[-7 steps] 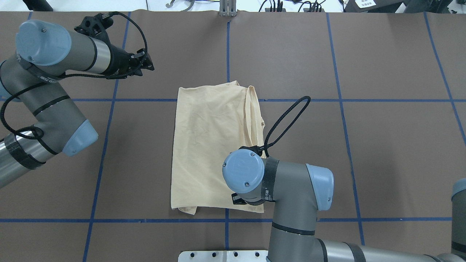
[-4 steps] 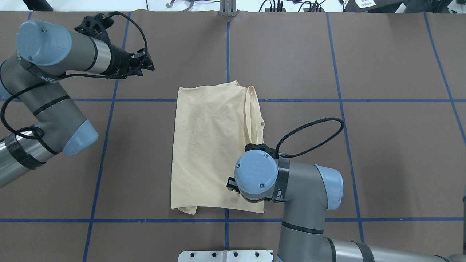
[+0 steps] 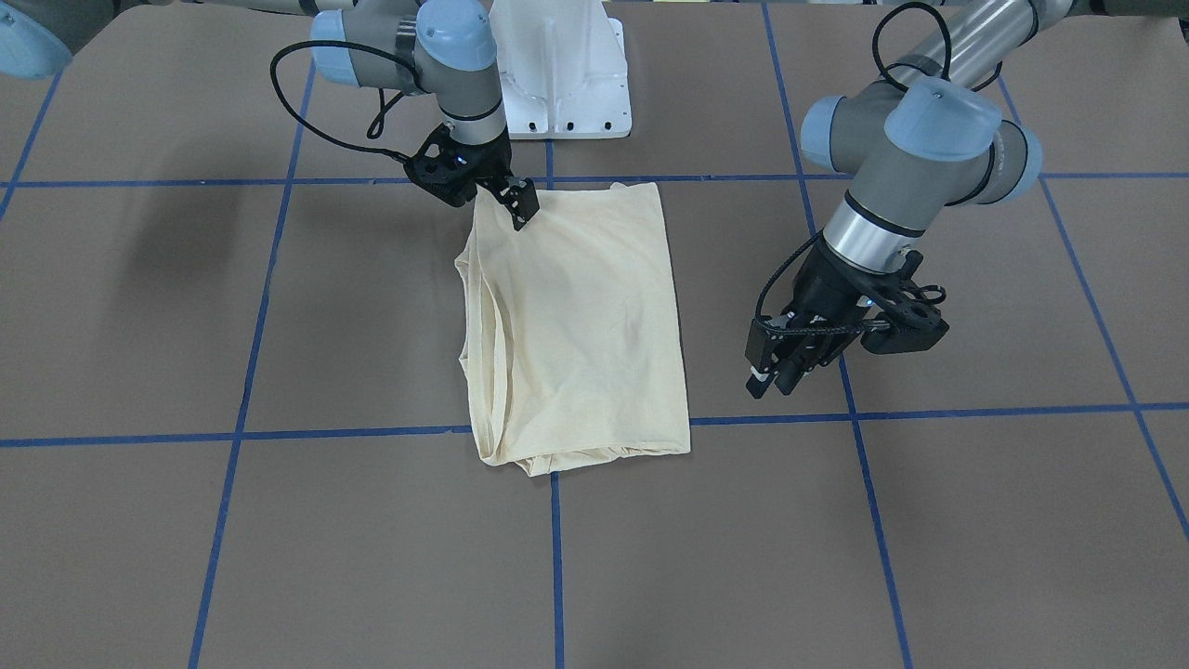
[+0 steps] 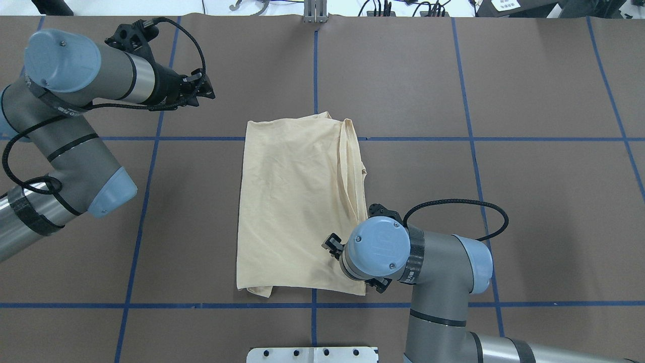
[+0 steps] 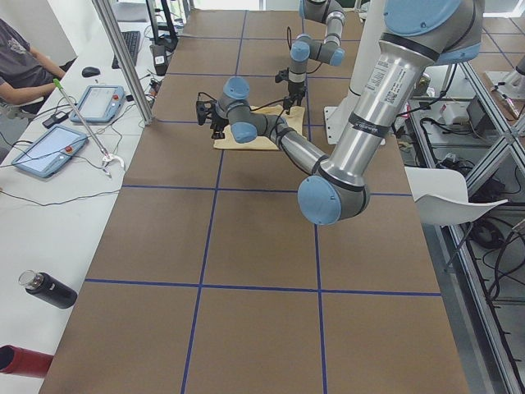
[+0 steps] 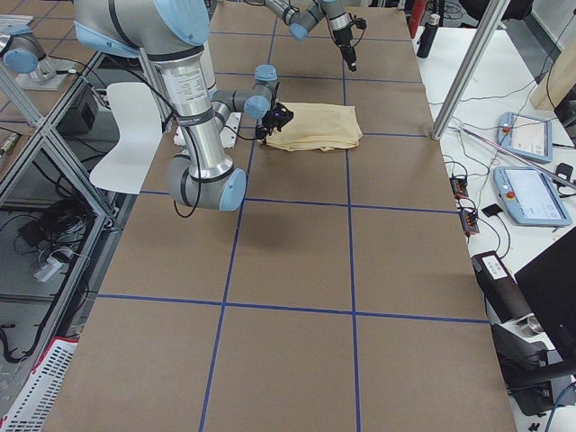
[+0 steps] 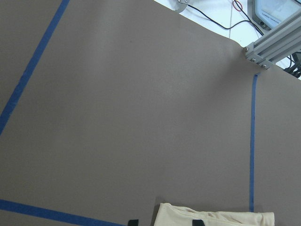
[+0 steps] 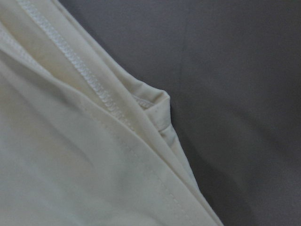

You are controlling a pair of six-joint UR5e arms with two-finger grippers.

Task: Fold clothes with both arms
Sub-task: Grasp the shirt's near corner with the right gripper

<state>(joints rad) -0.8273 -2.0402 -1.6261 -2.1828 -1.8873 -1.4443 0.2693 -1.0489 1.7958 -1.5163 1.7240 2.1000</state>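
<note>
The cream-yellow shirt (image 4: 297, 201) lies folded into a tall rectangle mid-table, print hidden; it also shows in the front view (image 3: 576, 316). My right gripper (image 3: 522, 208) hangs low over the shirt's corner nearest the robot on my right side, jaws parted and empty; in the overhead view (image 4: 332, 247) it is mostly hidden under its wrist. The right wrist view shows that corner's layered hems (image 8: 155, 101) close up. My left gripper (image 4: 205, 91) is open and empty above bare table, far-left of the shirt (image 7: 216, 219), and shows in the front view (image 3: 773, 381).
The table is covered in brown paper with blue tape grid lines (image 4: 315, 75). The white pedestal base (image 3: 557, 74) stands at the robot's edge behind the shirt. Operators' tablets (image 6: 531, 193) and cables lie beyond the table's far edge.
My right arm has turned its wrist, and its gripper still sits over the shirt's near-right corner. The left arm has barely moved. The shirt has not moved.
</note>
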